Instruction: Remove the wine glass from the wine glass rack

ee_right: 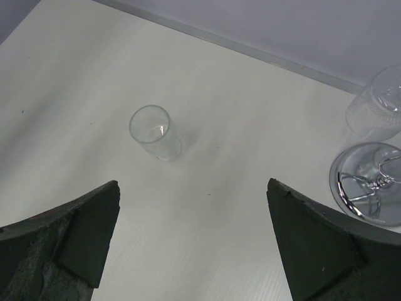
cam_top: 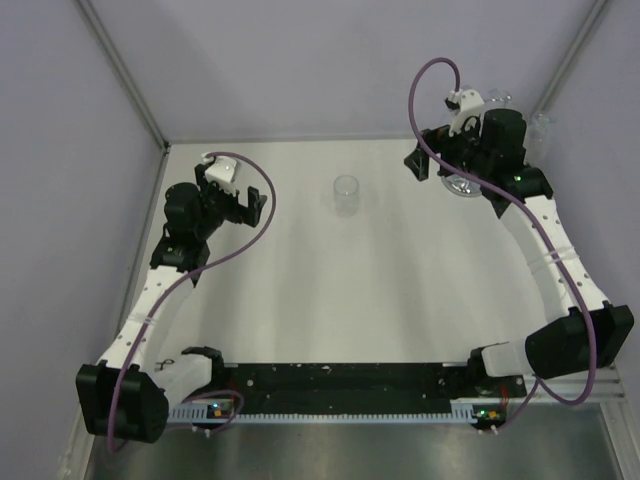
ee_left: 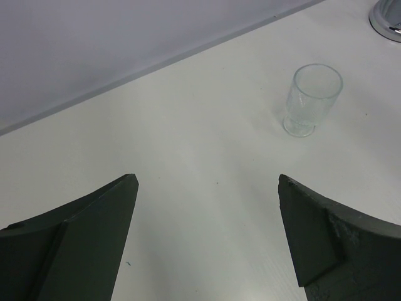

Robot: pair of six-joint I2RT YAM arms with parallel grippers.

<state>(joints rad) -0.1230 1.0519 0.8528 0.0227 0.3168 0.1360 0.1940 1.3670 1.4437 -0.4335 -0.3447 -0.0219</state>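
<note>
The wine glass rack shows its round shiny base and a bit of wire at the right edge of the right wrist view. A clear wine glass hangs above that base. From the top view the rack sits at the back right, mostly hidden under my right arm, with glass bowls poking out behind it. My right gripper is open and empty, left of the rack, and seen from above it points toward the table's middle. My left gripper is open and empty over bare table at the back left.
A short clear tumbler stands upright at the back centre, between both grippers. The rack's base edge appears at the left wrist view's top right corner. Grey walls close in the back and sides.
</note>
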